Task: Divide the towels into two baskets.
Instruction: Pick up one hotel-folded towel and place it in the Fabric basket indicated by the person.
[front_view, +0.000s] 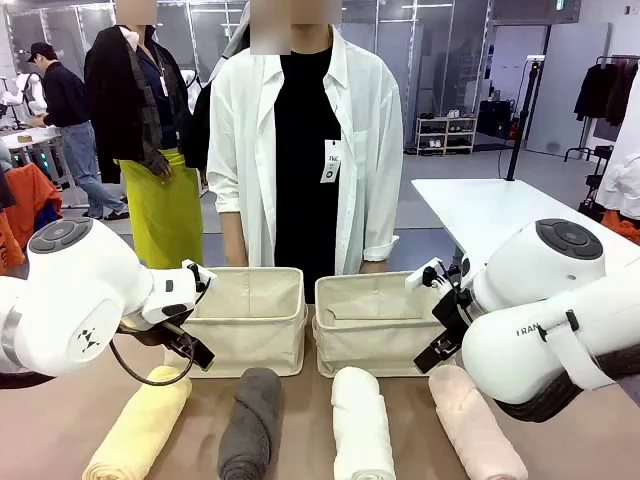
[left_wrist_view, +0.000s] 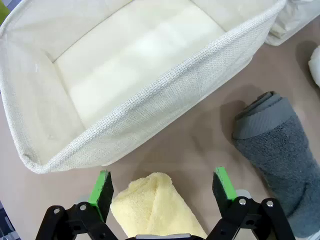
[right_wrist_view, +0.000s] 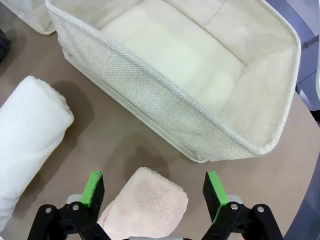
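Four rolled towels lie in a row at the table's near edge: pale yellow (front_view: 140, 425), dark grey (front_view: 252, 420), white (front_view: 362, 425) and pale pink (front_view: 475, 425). Behind them two cream baskets stand side by side, the left basket (front_view: 250, 340) and the right basket (front_view: 370, 350), both with nothing inside. My left gripper (left_wrist_view: 162, 190) hangs open just above the end of the yellow towel (left_wrist_view: 155, 212), one green pad on each side of it. Over the pink towel's end (right_wrist_view: 147, 205) my right gripper (right_wrist_view: 152, 187) is open in the same way. Neither gripper holds anything.
A person in a white shirt (front_view: 300, 150) stands at the far side right behind the baskets. The grey towel (left_wrist_view: 280, 150) lies beside my left gripper, the white towel (right_wrist_view: 30, 130) beside my right one. Brown tabletop (left_wrist_view: 200, 145) separates towels from basket walls.
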